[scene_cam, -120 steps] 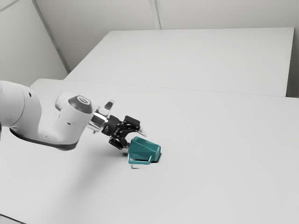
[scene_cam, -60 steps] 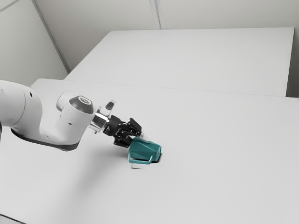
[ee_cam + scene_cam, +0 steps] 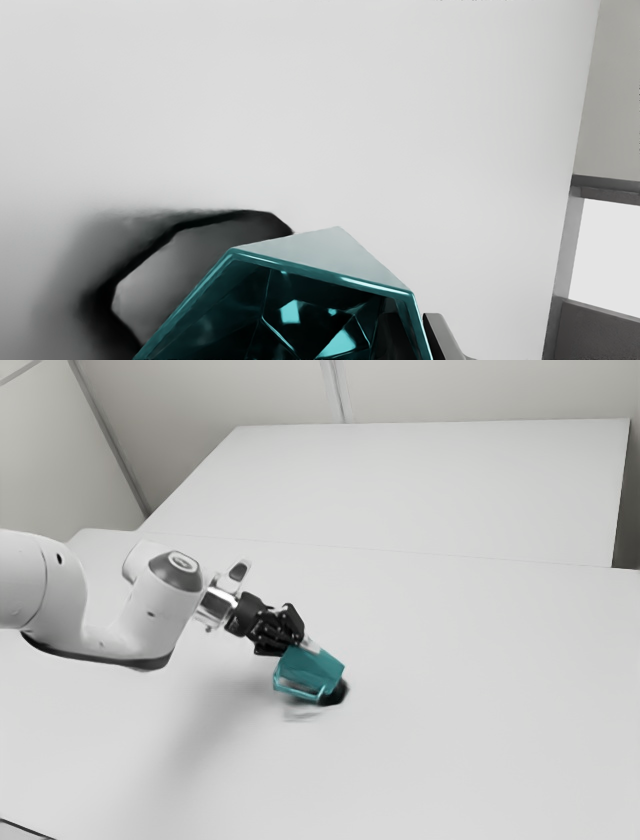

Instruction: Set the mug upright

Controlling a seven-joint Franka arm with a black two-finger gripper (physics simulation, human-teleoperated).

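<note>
Exterior view evidence placed the hand (image 3: 302,646) just at the near end of the teal mug (image 3: 312,668), closed on the mug's wall near the rim. By the wrist view the grip was confirmed: the wall was pinched between the two fingers, one finger (image 3: 442,337) being set against the outside and the other finger (image 3: 393,336) being seen within the mouth. The mug was held tipped over rather than upright, its open mouth turned toward the hand and its base end directed toward the exterior view's right. Its angular handle (image 3: 298,694) was seen along the side facing the exterior camera. Under and beside the base end a dark shadow (image 3: 333,695) was cast on the white tabletop (image 3: 470,710); whether the mug was touching the surface there could not be told. In the wrist view, a dark-edged shadow was likewise spread over the tabletop beside the mug. Behind the hand, the white arm (image 3: 160,610) was extended from the exterior view's left. Farther out, beyond the tabletop, a large pale slab (image 3: 430,485) was seen, with light walls (image 3: 200,400) behind it. Past an edge of the white surface in the wrist view, a grey frame (image 3: 600,310) was shown around a bright panel (image 3: 607,250).
</note>
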